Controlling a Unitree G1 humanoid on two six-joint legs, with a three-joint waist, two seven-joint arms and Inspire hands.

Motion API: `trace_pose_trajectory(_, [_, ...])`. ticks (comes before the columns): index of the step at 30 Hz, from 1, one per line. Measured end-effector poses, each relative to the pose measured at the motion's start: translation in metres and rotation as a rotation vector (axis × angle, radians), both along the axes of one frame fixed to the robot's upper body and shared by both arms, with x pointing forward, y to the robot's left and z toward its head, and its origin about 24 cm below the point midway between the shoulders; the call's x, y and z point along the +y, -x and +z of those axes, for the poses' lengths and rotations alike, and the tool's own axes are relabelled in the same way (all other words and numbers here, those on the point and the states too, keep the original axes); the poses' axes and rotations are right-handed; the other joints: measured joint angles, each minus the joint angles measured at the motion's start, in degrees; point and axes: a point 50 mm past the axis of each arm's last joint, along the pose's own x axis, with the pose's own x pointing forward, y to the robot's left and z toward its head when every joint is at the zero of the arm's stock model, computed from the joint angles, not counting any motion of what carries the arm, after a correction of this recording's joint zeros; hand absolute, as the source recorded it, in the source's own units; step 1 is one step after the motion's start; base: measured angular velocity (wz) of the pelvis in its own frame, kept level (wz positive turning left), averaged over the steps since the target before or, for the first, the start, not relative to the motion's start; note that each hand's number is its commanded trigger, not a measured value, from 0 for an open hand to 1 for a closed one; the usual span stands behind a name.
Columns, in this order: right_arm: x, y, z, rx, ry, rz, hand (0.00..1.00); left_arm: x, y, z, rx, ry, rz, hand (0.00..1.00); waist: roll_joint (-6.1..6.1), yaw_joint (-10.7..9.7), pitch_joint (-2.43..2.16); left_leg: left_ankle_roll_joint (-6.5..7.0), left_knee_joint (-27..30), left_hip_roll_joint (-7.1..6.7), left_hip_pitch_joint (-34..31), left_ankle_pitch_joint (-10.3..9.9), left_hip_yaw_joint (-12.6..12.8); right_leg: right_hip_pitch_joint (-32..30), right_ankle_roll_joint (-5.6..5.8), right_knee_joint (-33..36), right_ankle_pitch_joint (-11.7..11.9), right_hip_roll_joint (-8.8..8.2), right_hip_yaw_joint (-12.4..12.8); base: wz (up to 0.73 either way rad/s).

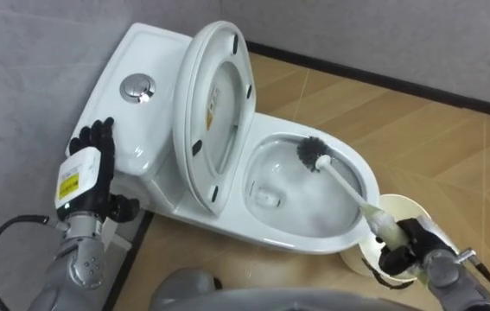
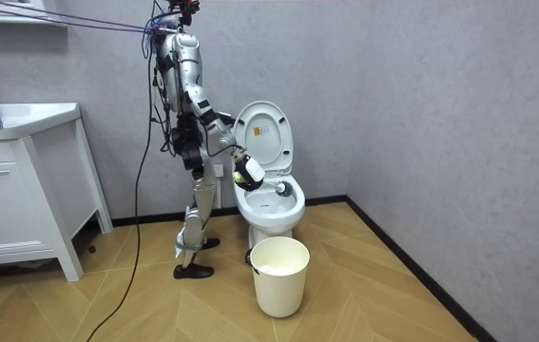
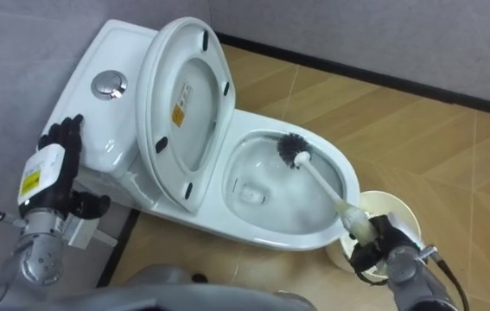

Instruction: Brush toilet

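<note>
Fingers of the right hand are curled round the grip end of the toilet brush, low at the near right of the eye views. Directly under and just behind that hand sits a white waste bin, its round rim showing past the knuckles. From the hand the brush's pale shaft slants up and to the left over the rim of the toilet bowl, and the dark bristle head lies inside the bowl against its far inner wall.

The left hand is at the near left, its back to the camera, fingers straight and laid against the side of the cistern. Up and to the right of those fingers a round chrome flush button sits on the cistern top. The raised seat and lid stand between the left hand and the bowl, leaning back toward the cistern.

Beyond the right hand lies wood-patterned floor, then a dark skirting strip and grey wall. In the room view the robot stands upright beside the toilet, with a white cabinet well off behind it.
</note>
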Motion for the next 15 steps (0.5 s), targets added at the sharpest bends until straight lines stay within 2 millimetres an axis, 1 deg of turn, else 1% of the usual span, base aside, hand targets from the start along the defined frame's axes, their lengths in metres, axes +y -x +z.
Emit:
trace_pose_trajectory(1, [-0.001, 0.001, 0.0, 0.014, 0.025, 0.038, 1.0, 0.001, -0.002, 0.001, -0.001, -0.021, -0.008, 0.0, -0.15, 0.08, -0.05, 0.04, 0.6, 0.12, -0.81, -0.02, -0.03, -0.5, -0.04, 0.09, 0.03, 0.11, 0.01, 0.0])
trace_pose_trajectory(2, [-0.001, 0.002, 0.001, 0.02, 0.038, 0.059, 1.0, 0.002, -0.003, 0.002, -0.003, -0.029, -0.009, 0.0, -0.03, 0.2, -0.14, 0.1, 0.91, 0.23, -1.24, -0.08, 0.01, -0.85, -0.05, 0.28, 0.04, 0.19, 0.03, 0.0])
trace_pose_trajectory(3, [0.0, 0.003, 0.0, 0.039, 0.06, 0.104, 1.0, 0.004, -0.006, 0.004, -0.01, -0.04, -0.01, 0.0, -0.25, 0.31, -0.24, 0.1, 1.2, 0.48, -2.04, -0.08, 0.17, -1.82, -0.12, 0.98, 0.08, 0.22, 0.12, -0.04])
trace_pose_trajectory(4, [0.002, 0.003, -0.001, 0.061, 0.084, 0.148, 1.0, 0.006, -0.01, 0.007, -0.023, -0.051, -0.012, 0.0, -0.45, 0.52, -0.15, 0.1, 1.66, 0.9, -2.94, -0.08, 0.38, -2.65, -0.32, 1.33, 0.22, 0.34, 0.07, -0.07])
trace_pose_trajectory(5, [0.002, 0.004, -0.002, 0.072, 0.097, 0.169, 1.0, 0.006, -0.012, 0.008, -0.029, -0.055, -0.014, 0.0, -0.57, 0.61, -0.08, 0.1, 1.83, 0.95, -3.34, -0.08, 0.5, -3.11, -0.35, 1.65, 0.24, 0.37, -0.01, -0.04])
trace_pose_trajectory(8, [0.005, 0.007, -0.004, 0.12, 0.153, 0.267, 1.0, 0.007, -0.025, 0.01, -0.058, -0.081, -0.019, 0.0, -0.41, 1.24, -0.03, 0.15, 3.16, 1.71, -5.64, -0.15, 0.85, -5.43, -0.5, 3.24, 0.32, 0.56, 0.13, -0.06])
trace_pose_trajectory(9, [0.006, 0.006, -0.004, 0.132, 0.177, 0.312, 1.0, 0.008, -0.032, 0.01, -0.065, -0.096, -0.025, 0.0, -0.14, 1.4, 0.09, 0.15, 3.73, 1.92, -6.71, -0.16, 0.77, -6.01, -0.74, 3.36, 0.49, 0.86, -0.04, 0.0])
trace_pose_trajectory(10, [0.006, 0.003, -0.003, 0.143, 0.209, 0.368, 1.0, 0.007, -0.041, 0.012, -0.079, -0.099, -0.028, 0.0, 0.33, 1.56, 0.32, 0.16, 4.2, 2.01, -7.99, -0.16, 0.41, -7.03, -0.89, 4.01, 0.6, 0.77, -0.35, 0.06])
trace_pose_trajectory(11, [0.006, 0.002, -0.002, 0.146, 0.223, 0.393, 1.0, 0.006, -0.045, 0.013, -0.084, -0.101, -0.028, 0.0, 0.54, 1.6, 0.38, 0.17, 4.45, 2.02, -8.58, -0.15, 0.3, -7.45, -0.95, 4.21, 0.64, 0.79, -0.61, 0.04])
trace_pose_trajectory(12, [0.007, -0.005, 0.001, 0.127, 0.242, 0.418, 1.0, 0.006, -0.049, 0.012, -0.085, -0.104, -0.03, 0.0, 0.87, 1.65, 0.25, 0.18, 4.79, 2.02, -9.62, -0.12, 0.31, -8.85, -1.01, 5.1, 0.67, 0.78, -0.65, -0.04])
trace_pose_trajectory(13, [0.007, -0.012, 0.004, 0.111, 0.272, 0.46, 1.0, 0.005, -0.052, 0.012, -0.089, -0.107, -0.033, 0.0, 1.03, 1.66, 0.27, 0.2, 5.09, 2.04, -10.24, 0.03, 0.3, -9.65, -1.07, 5.54, 0.7, 0.83, -0.58, -0.07])
trace_pose_trajectory(14, [0.007, -0.015, 0.005, 0.105, 0.288, 0.481, 1.0, 0.004, -0.054, 0.013, -0.093, -0.105, -0.036, 0.0, 1.21, 1.65, 0.27, 0.23, 5.69, 2.07, -10.9, 0.01, 0.26, -10.17, -1.08, 5.89, 0.7, 0.8, -0.61, 0.0])
trace_pose_trajectory(15, [0.004, -0.022, 0.009, 0.09, 0.32, 0.511, 1.0, 0.001, -0.059, 0.014, -0.106, -0.106, -0.045, 0.0, 1.55, 1.86, 0.38, 0.26, 6.66, 2.09, -12.32, -0.01, -0.22, -11.33, -1.2, 6.3, 0.61, 0.86, -0.74, 0.07])
